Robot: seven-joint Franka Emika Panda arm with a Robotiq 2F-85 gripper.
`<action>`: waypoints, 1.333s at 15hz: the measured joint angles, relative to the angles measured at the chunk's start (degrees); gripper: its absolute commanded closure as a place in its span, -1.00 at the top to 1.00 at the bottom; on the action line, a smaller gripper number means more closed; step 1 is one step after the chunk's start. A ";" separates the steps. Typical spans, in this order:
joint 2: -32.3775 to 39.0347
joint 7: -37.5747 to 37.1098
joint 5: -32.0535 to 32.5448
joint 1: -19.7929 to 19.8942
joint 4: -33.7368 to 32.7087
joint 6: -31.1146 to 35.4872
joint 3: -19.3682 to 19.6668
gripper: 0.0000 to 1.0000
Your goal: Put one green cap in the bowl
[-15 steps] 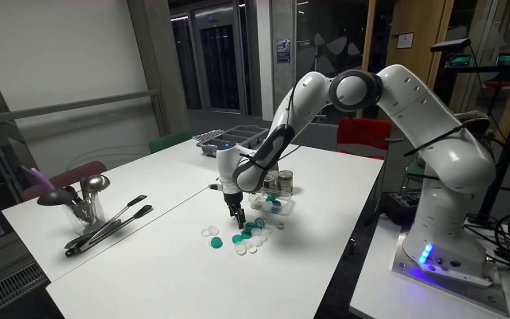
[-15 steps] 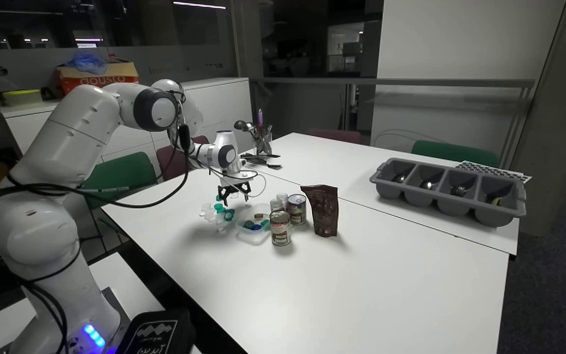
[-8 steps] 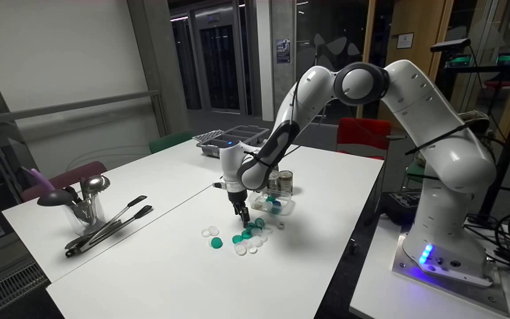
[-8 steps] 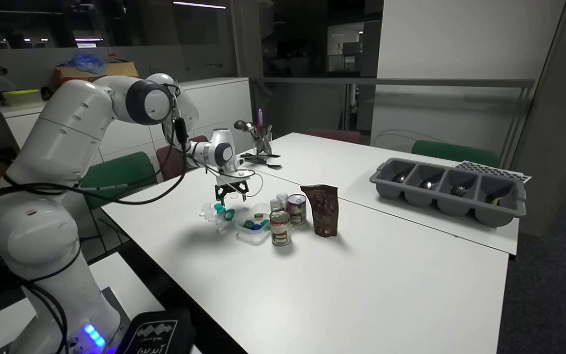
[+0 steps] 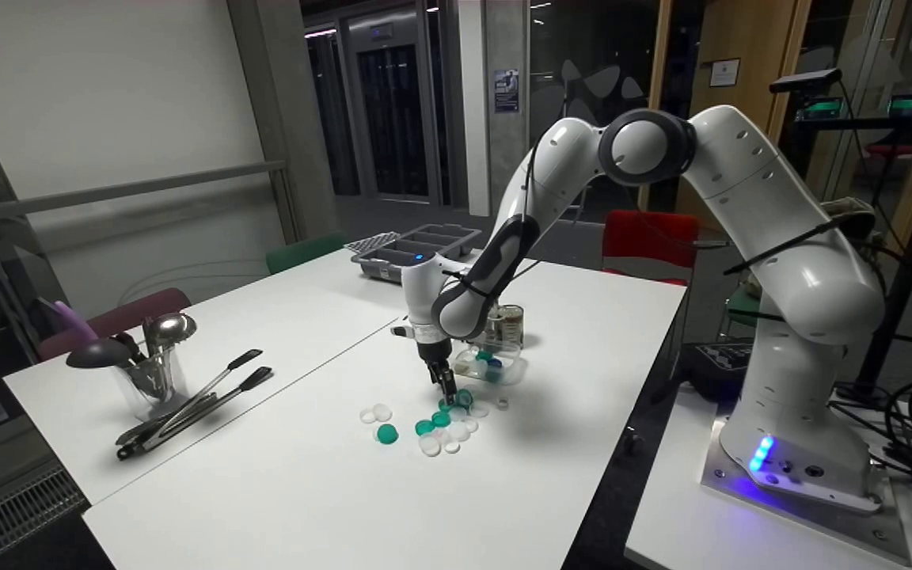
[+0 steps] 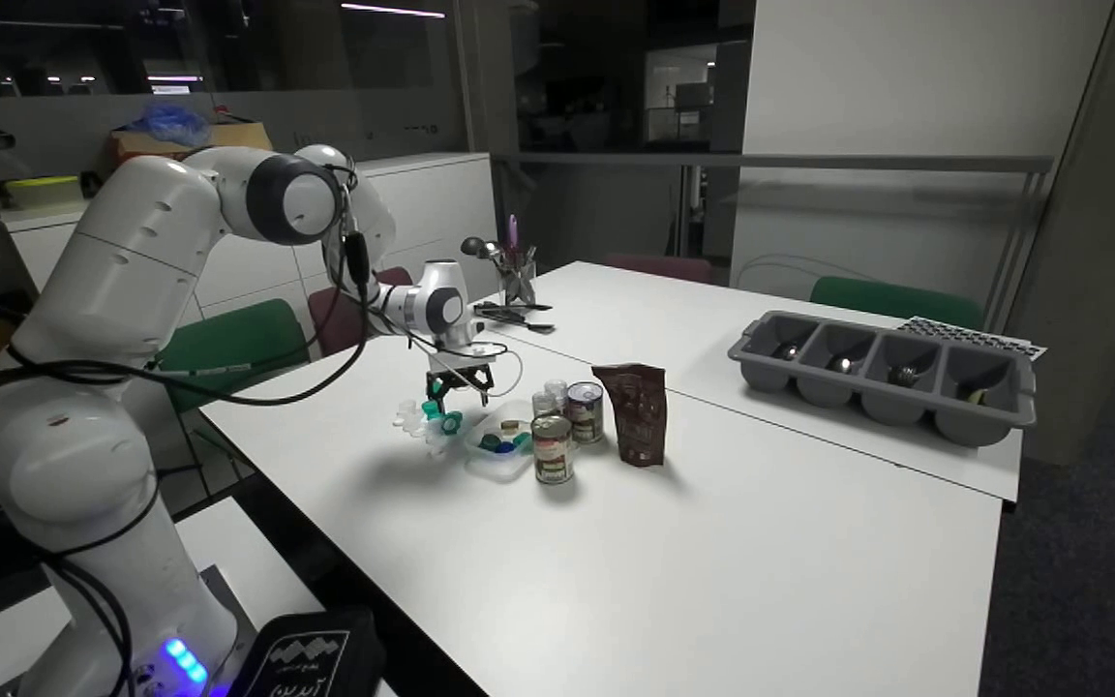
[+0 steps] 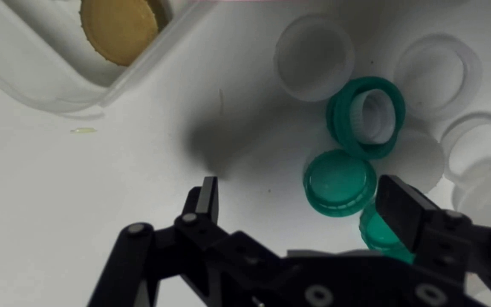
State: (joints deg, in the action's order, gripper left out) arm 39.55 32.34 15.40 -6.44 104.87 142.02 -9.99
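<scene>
Several green caps lie in a cluster with white caps on the table. In the wrist view one green cap (image 7: 339,183) lies between my fingers, nearer the right finger. Against it lies a green ring-like cap (image 7: 340,128) with a small white cap inside. Another green cap (image 7: 377,232) is partly hidden by the right finger. My gripper (image 7: 298,185) is open and empty, low over the cluster; it shows in both exterior views (image 5: 446,392) (image 6: 464,399). The bowl is a clear plastic container (image 6: 497,471) beside the cluster, holding green, blue and tan caps; its corner shows in the wrist view (image 7: 24,72).
Tin cans (image 6: 553,450) and a brown pouch (image 6: 637,416) stand close beside the bowl. A lone green cap (image 5: 386,433) lies apart, near white caps. Tongs (image 5: 195,412), a utensil cup (image 5: 147,388) and a grey divided tray (image 6: 882,373) stand farther off.
My gripper has shifted toward the robot base, to over the green caps near the bowl. It stays open. The caps and bowl have not visibly moved.
</scene>
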 measured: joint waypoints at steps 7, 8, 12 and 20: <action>0.00 0.01 0.00 0.87 0.05 0.00 0.01 -0.11; 0.00 0.01 0.00 0.90 0.05 0.00 0.01 -0.24; 0.00 0.04 0.00 1.13 0.05 0.00 0.01 -0.83; -0.41 0.06 0.00 1.36 0.05 0.00 -0.01 -0.99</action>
State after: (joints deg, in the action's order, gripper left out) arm 39.14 32.40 15.39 -5.08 104.92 142.02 -10.00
